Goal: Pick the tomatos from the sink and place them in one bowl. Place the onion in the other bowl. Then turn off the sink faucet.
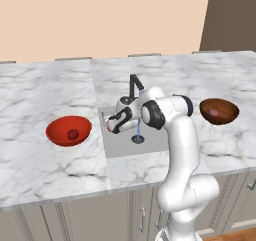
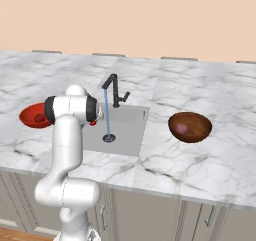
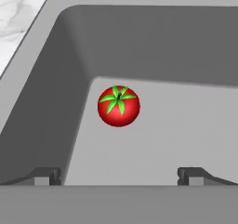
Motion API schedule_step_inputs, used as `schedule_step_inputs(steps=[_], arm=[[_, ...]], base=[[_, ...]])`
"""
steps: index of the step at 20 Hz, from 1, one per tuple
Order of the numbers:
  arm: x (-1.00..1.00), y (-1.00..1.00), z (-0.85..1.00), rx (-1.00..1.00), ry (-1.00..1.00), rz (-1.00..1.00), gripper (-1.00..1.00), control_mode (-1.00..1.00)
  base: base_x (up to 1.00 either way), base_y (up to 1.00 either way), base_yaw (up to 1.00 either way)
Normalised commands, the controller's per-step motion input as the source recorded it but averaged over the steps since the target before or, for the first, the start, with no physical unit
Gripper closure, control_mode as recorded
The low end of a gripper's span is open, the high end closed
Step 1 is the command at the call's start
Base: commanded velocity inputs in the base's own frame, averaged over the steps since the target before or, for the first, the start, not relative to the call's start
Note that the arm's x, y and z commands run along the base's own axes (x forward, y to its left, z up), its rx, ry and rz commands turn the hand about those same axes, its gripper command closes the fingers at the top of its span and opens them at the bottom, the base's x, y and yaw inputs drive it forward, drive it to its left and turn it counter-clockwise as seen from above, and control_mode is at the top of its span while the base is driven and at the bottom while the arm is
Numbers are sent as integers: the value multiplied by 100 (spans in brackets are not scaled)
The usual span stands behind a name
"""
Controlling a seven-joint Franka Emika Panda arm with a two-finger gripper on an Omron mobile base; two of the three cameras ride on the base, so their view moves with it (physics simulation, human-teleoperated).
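Observation:
A bright tomato [image 3: 118, 105] with a green top lies on the floor of the sink [image 3: 186, 125], near a corner. My gripper [image 3: 119, 176] hangs open above it, with its fingertips [image 3: 46, 175] wide apart and nothing between them. In the left base view the gripper [image 1: 112, 127] is low over the left end of the sink [image 1: 155, 137]. The darker tomato [image 1: 73, 133] rests in the red-orange bowl [image 1: 60, 135] left of the sink. The onion [image 1: 215, 112] sits in the dark brown bowl [image 1: 227, 107] on the right. Water [image 1: 138, 130] runs from the black faucet [image 1: 134, 87] to the drain.
White marble counter [image 1: 45, 170] surrounds the sink on all sides. The arm's elbow stands over the sink's right half, close to the faucet's spout. Cabinet doors with handles run below the counter's front edge.

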Motion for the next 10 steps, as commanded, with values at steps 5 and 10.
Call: schedule_step_inputs(steps=[5,10], arm=[[21,4,-13,0,0,0,-100,-100],[20,4,-14,0,0,0,-100,-100]], base=[[0,0,0],[0,0,0]])
